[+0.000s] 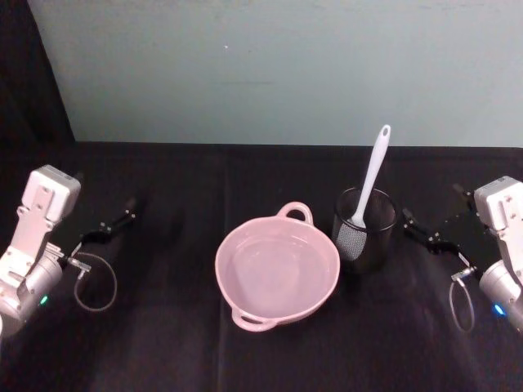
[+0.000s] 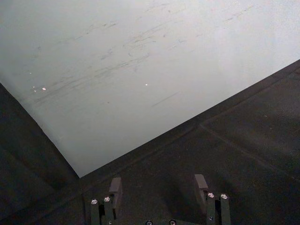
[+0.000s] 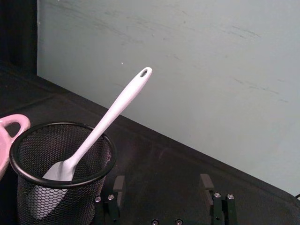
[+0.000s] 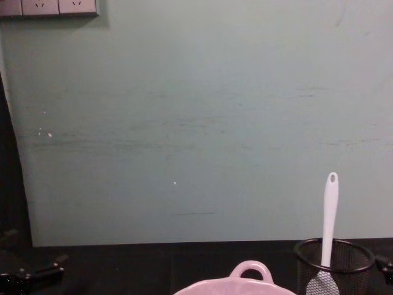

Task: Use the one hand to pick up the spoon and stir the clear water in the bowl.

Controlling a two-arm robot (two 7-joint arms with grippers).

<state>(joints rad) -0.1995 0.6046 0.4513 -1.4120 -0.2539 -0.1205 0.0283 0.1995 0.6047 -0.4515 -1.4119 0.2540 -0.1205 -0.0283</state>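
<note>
The pale pink bowl [image 1: 222,260] sits at the table's middle with clear water in it; its loop handle [image 4: 249,270] points toward the wall. The white spoon [image 1: 372,175] stands head-down in a black mesh cup [image 1: 365,237] just right of the bowl, handle leaning up and back. To the right of the cup my right gripper [image 1: 431,208] rests open and holds nothing; the right wrist view has the spoon [image 3: 110,117] and cup [image 3: 61,183] ahead of its fingers [image 3: 205,180]. My left gripper [image 1: 105,214] rests open far left of the bowl, also seen as the left gripper [image 2: 158,180] over bare table.
Black cloth covers the table [image 1: 163,343]. A pale green wall [image 1: 286,65] rises right behind it. Open room lies to the left of the bowl and in front of it. A cable loop [image 1: 96,282] hangs by the left wrist.
</note>
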